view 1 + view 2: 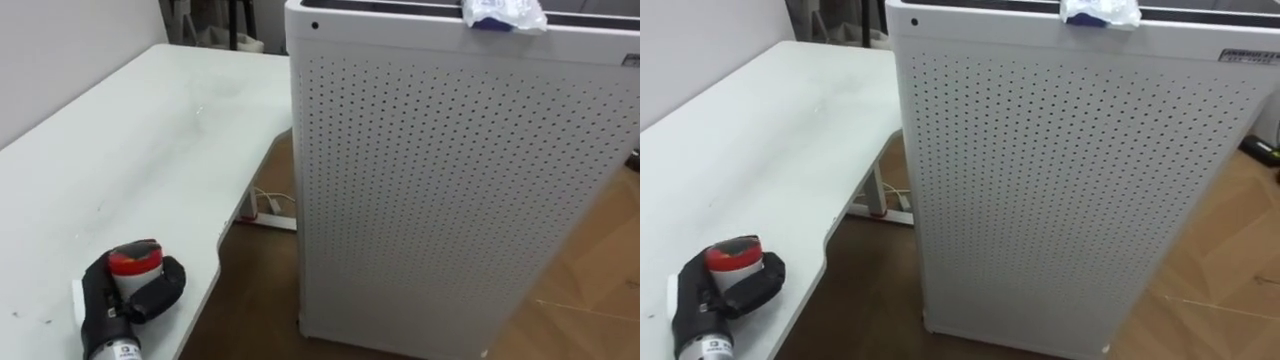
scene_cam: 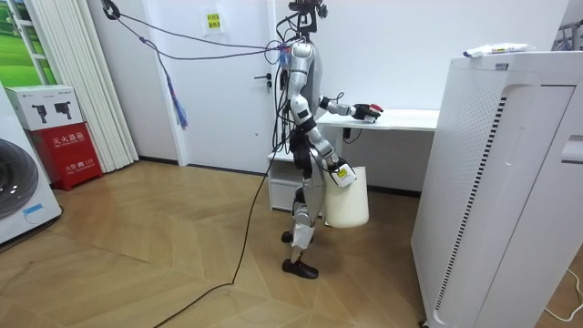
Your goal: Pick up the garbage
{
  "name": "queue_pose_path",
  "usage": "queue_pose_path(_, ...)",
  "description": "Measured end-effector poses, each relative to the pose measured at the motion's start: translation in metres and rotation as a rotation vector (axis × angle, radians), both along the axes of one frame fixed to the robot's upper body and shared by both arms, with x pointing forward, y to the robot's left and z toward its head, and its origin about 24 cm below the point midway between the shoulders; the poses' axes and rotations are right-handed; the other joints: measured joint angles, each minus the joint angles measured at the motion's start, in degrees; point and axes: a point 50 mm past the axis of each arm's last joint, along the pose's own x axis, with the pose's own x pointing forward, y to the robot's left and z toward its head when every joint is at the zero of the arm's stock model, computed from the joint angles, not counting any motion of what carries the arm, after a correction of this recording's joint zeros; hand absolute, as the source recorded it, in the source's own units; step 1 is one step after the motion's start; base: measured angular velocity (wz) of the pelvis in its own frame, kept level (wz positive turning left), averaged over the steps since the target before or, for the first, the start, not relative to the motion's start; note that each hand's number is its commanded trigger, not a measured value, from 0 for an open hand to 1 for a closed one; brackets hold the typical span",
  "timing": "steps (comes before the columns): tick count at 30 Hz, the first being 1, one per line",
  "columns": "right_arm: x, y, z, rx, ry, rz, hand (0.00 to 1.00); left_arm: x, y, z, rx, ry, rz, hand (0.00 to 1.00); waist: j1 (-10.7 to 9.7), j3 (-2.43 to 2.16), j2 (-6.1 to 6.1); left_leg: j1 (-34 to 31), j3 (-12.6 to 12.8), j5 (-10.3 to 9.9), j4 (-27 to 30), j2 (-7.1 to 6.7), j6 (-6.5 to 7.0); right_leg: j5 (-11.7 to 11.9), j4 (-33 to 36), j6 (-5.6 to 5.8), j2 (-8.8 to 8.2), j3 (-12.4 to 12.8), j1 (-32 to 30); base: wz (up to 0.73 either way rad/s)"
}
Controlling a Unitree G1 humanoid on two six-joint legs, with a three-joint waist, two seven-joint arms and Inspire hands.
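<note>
At lower left of the eye views, the left hand point(image 1: 103, 305) is seen above the white table point(image 1: 150, 150), its dark fingers curled round a small red-capped container point(image 1: 135, 264), which is held upright near the table's front edge. A crumpled white-and-blue wrapper point(image 1: 505, 14) is shown at upper right, lying on top of the perforated white cabinet point(image 1: 450, 200), well apart from the hand. A small label point(image 1: 1246, 54) is fixed at the cabinet's upper right corner; its print cannot be read. At the centre of the room view, the right hand point(image 2: 341, 173) is lowered and holds a white bin point(image 2: 351, 205) by its rim.
</note>
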Motion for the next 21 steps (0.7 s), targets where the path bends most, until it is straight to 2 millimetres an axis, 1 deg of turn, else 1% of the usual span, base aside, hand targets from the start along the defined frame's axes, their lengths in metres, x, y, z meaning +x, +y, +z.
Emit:
queue_pose_path(4, 0.001, 0.000, 0.000, -0.007, -0.003, -0.005, 1.00, 0.002, -0.005, 0.000, -0.002, -0.002, -0.024, 1.00, 0.01, 0.00, 0.00, -0.06, 0.54, 0.00, 0.02, 0.10, 0.00, 0.00, -0.12, 0.00, 0.08, 0.10, 0.03, 0.00)
queue_pose_path(7, 0.002, -0.001, 0.001, -0.012, -0.008, -0.021, 1.00, 0.005, -0.015, 0.004, -0.023, -0.014, -0.065, 1.00, -0.01, 0.05, -0.19, -0.48, 0.42, 0.00, 0.03, 0.10, 0.00, 0.00, -0.19, 0.00, 0.09, 0.01, -0.17, 0.03)
queue_pose_path(9, 0.008, -0.001, 0.002, -0.016, -0.022, -0.021, 1.00, 0.009, -0.033, 0.013, -0.054, -0.061, -0.114, 1.00, 0.10, 0.10, -0.65, -0.95, 0.38, 0.00, 0.18, 0.10, 0.00, 0.01, 0.01, -0.01, 0.08, 0.09, -0.73, 0.02)
queue_pose_path(12, 0.017, -0.001, 0.005, -0.022, -0.041, -0.017, 1.00, 0.014, -0.049, 0.027, -0.067, -0.125, -0.203, 1.00, 0.06, 0.08, -0.96, -1.03, 0.66, 0.01, 0.24, 0.17, 0.01, 0.02, -0.01, -0.02, 0.15, 0.37, -0.95, -0.05)
queue_pose_path(16, 0.027, -0.001, 0.009, -0.033, -0.071, -0.021, 1.00, 0.017, -0.066, 0.045, -0.081, -0.201, -0.314, 1.00, 0.13, 0.09, -0.97, -1.47, 0.93, 0.01, -0.02, 0.20, 0.01, 0.02, -0.11, -0.01, 0.15, 0.48, -1.62, -0.05)
queue_pose_path(18, 0.038, 0.000, 0.013, -0.039, -0.099, -0.020, 1.00, 0.018, -0.076, 0.052, -0.088, -0.231, -0.401, 1.00, 0.23, 0.07, -0.96, -1.97, 1.10, 0.01, 0.02, 0.25, 0.01, 0.02, -0.03, -0.01, 0.16, 0.54, -2.17, 0.00)
queue_pose_path(21, 0.047, 0.000, 0.016, -0.043, -0.125, -0.019, 1.00, 0.017, -0.086, 0.055, -0.088, -0.239, -0.491, 1.00, 0.14, 0.07, -0.95, -2.38, 1.23, 0.01, 0.01, 0.28, 0.01, 0.02, -0.20, -0.01, 0.19, 0.60, -2.51, 0.00)
